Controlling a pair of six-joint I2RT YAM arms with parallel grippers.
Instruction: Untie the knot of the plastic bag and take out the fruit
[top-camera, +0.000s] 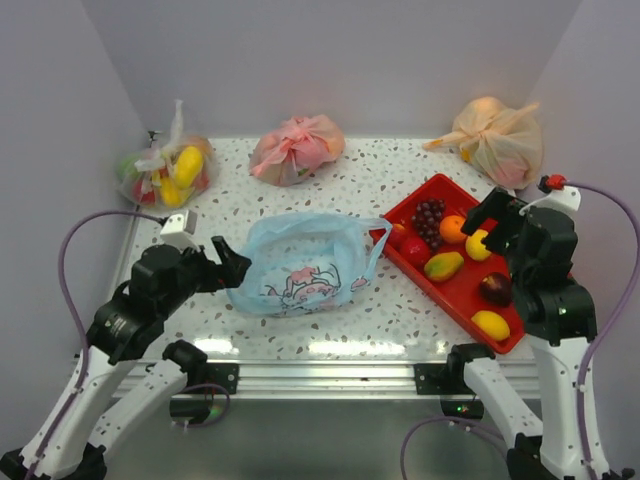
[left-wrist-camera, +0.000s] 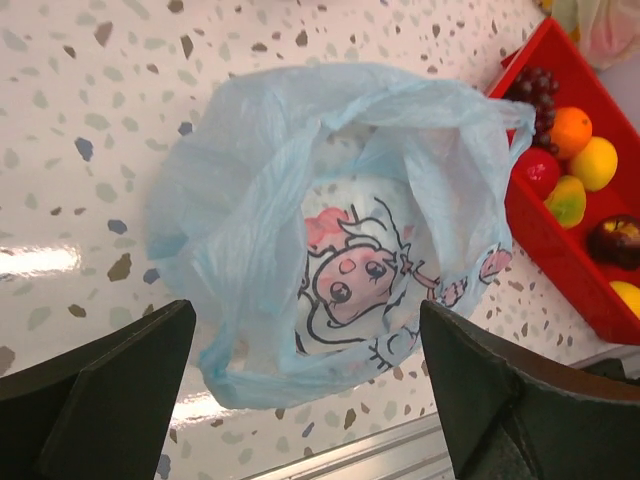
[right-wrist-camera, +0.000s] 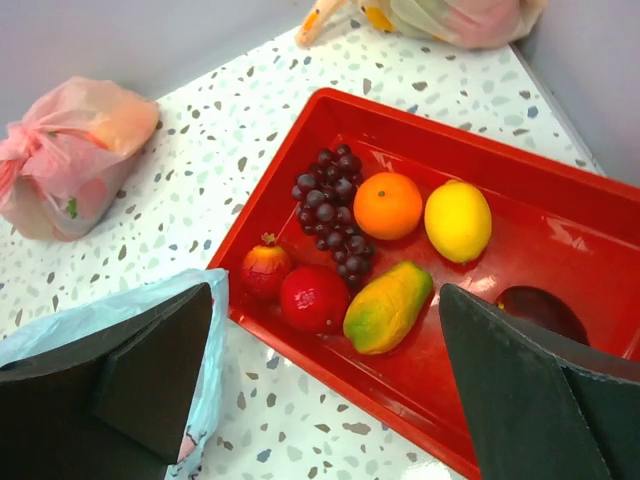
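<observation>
The light blue plastic bag (top-camera: 300, 265) with the cartoon print lies in the middle of the table, mouth open and handle loops loose (top-camera: 375, 250); I see no knot. It fills the left wrist view (left-wrist-camera: 340, 230) and looks puffed open. The fruit lies in the red tray (top-camera: 455, 290): grapes (right-wrist-camera: 335, 210), orange (right-wrist-camera: 388, 205), lemon (right-wrist-camera: 458, 220), mango (right-wrist-camera: 388, 306), a red fruit (right-wrist-camera: 313, 298), a pomegranate (right-wrist-camera: 265, 270) and a dark fruit (right-wrist-camera: 540, 312). My left gripper (top-camera: 228, 270) is open and empty at the bag's left edge. My right gripper (top-camera: 492, 222) is open and empty above the tray.
Three knotted bags stand along the back: a clear bag with yellow fruit (top-camera: 165, 170) at the left, a pink bag (top-camera: 295, 148) in the middle, an orange bag (top-camera: 495, 135) at the right. The tray lies diagonally at the right. The table's metal front edge (top-camera: 320, 375) is near.
</observation>
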